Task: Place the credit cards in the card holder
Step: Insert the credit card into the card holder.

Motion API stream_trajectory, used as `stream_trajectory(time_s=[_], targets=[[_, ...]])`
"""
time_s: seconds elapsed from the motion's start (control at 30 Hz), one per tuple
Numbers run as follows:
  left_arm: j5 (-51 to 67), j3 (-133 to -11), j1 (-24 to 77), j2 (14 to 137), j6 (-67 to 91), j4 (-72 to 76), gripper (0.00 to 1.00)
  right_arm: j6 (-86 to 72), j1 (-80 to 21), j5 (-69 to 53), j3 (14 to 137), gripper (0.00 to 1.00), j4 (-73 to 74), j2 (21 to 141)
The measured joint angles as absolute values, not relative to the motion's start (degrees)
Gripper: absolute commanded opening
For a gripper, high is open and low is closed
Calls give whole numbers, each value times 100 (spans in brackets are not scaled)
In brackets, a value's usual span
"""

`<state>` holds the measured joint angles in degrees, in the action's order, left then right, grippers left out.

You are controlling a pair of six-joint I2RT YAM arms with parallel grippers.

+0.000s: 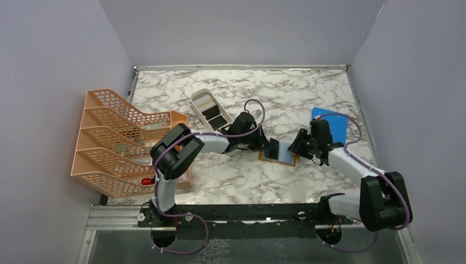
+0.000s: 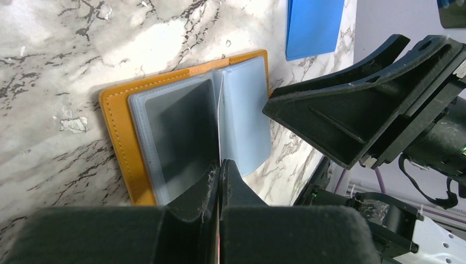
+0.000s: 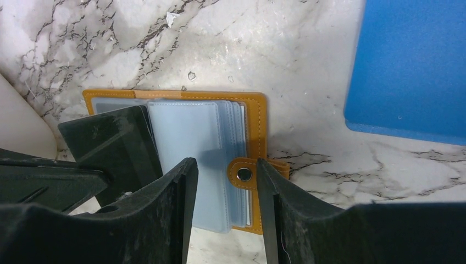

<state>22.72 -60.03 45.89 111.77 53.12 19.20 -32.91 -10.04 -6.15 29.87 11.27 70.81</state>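
Card holder (image 1: 279,153) lies open mid-frame on the bench (image 1: 231,181), clear pockets (image 3: 184,132) up; left tool (image 2: 220,165) clenched on a black card (image 3: 118,146) (edge-on, tilted over the pockets); right tool (image 3: 225,203) released, jaws either side of the snap tab (image 3: 243,175); white tray (image 1: 199,91), upper ctr-left, holds more cards (image 1: 211,114), grey & blk; blue sheet (image 3: 412,66) at right.

A peach mesh file rack (image 1: 118,140) stood at the marble table's (image 1: 275,88) left edge, a white tray (image 1: 199,97) near it, a blue sheet (image 3: 412,66) far right.
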Motion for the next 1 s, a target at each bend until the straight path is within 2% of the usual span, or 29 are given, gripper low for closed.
stream_trajectory(time_s=[0.53, 0.73, 1.0], targets=[[2296, -6088, 4589, 11321, 5404, 1920, 0, -3227, -1004, -454, 3006, 49, 1188, 7050], [2296, -6184, 4661, 11321, 5472, 1920, 0, -3183, -1004, -370, 3009, 45, 1308, 6866], [2318, -6287, 4740, 11321, 5559, 1918, 0, -3144, -1004, -283, 3011, 45, 1317, 6947]])
